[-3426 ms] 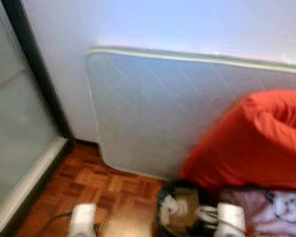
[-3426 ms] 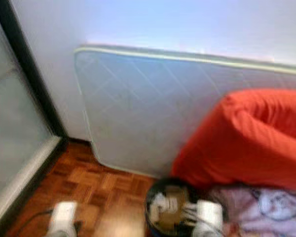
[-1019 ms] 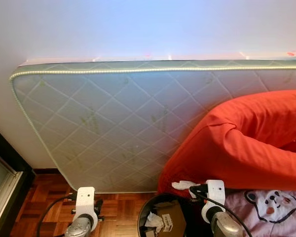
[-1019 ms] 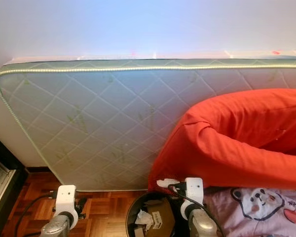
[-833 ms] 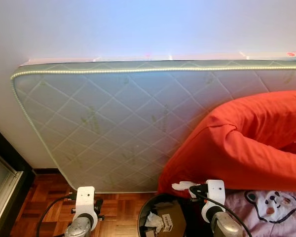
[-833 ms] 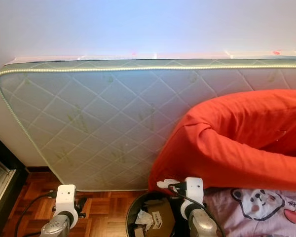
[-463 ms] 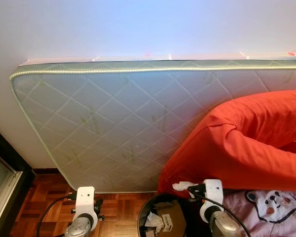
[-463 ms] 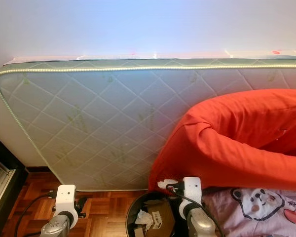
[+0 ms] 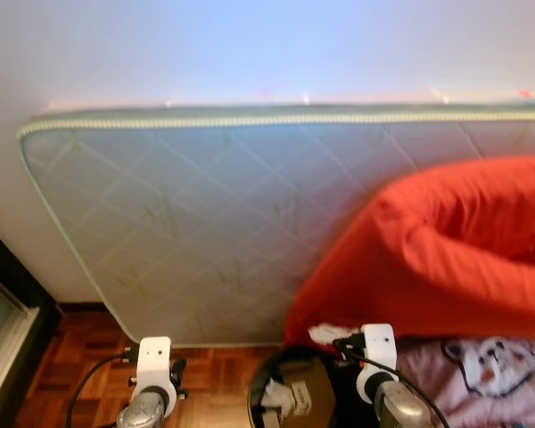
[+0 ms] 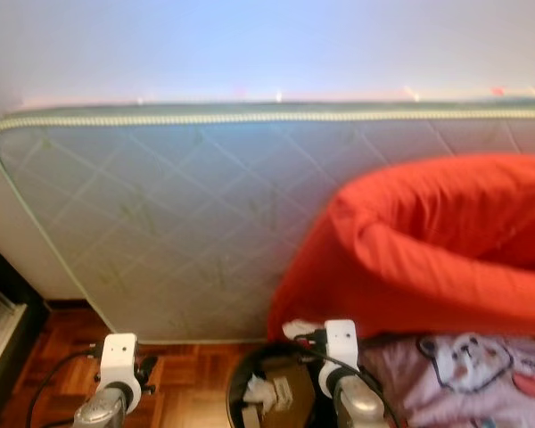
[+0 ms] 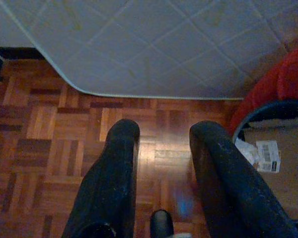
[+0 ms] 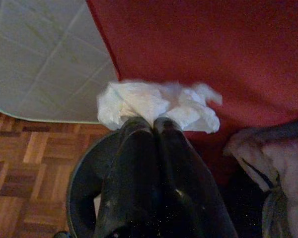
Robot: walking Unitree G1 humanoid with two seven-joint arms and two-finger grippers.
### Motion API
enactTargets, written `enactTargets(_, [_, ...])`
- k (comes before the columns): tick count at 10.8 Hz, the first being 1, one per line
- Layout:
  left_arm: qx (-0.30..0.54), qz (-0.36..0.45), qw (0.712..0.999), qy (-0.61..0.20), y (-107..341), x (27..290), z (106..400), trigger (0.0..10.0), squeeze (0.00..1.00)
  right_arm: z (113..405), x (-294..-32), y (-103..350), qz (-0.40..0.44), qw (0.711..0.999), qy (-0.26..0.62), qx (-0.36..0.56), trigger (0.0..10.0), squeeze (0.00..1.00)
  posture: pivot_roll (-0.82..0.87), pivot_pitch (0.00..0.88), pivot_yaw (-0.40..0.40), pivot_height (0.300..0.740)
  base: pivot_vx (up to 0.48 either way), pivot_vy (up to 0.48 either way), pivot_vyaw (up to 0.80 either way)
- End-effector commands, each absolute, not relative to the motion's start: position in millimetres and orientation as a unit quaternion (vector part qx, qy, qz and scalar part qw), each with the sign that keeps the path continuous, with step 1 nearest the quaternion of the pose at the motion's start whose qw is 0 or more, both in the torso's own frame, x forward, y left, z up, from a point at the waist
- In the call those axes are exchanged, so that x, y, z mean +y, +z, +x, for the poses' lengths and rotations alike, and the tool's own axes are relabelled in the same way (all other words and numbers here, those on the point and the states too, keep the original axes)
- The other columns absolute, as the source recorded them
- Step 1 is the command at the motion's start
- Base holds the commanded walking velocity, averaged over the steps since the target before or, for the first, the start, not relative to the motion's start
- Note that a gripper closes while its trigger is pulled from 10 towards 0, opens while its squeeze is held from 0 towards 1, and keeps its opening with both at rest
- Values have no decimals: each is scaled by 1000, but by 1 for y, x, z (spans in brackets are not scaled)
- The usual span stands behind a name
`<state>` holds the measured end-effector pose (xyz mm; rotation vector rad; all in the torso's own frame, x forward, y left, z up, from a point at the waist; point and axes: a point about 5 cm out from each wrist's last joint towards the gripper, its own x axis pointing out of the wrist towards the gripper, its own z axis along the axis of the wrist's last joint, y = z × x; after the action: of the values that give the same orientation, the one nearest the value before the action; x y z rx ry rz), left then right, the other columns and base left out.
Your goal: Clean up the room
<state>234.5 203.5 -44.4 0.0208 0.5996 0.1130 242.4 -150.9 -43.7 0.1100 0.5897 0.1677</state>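
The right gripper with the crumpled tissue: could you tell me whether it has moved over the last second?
Yes, slightly: the right gripper, shut on the crumpled tissue, has edged toward the robot's left, further over the black bin.

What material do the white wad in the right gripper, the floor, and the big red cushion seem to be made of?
White wad, pinched by the right gripper: probably tissue or thin paper, matte, with soft crumpled folds. Floor: wood parquet of small reddish-brown blocks in a basket pattern, slightly glossy where light reflects. Big red cushion: woven fabric, matte, with soft creases; its filling cannot be seen.
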Motion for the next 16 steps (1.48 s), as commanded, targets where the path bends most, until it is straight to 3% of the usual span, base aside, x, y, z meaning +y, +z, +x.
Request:
enactTargets(1, [308, 12, 949, 57, -49, 204, 230, 10000, 0, 239, -150, -47, 52, 949, 87, 298, 10000, 0, 117, 27, -24, 652, 0, 0, 0])
enactTargets(8, [315, 15, 947, 58, -53, 206, 220, 10000, 0, 237, -147, -49, 37, 941, 119, 315, 10000, 0, 135, 52, -28, 652, 0, 0, 0])
enactTargets(13, [316, 21, 947, 60, -58, 211, 209, 10000, 0, 234, -130, -52, 19, 929, 165, 329, 10000, 0, 181, 95, -30, 652, 0, 0, 0])
enactTargets(16, [307, 21, 950, 60, -55, 211, 212, 10000, 0, 246, -114, -44, 17, 930, 178, 322, 10000, 0, 202, 95, -38, 652, 0, 0, 0])
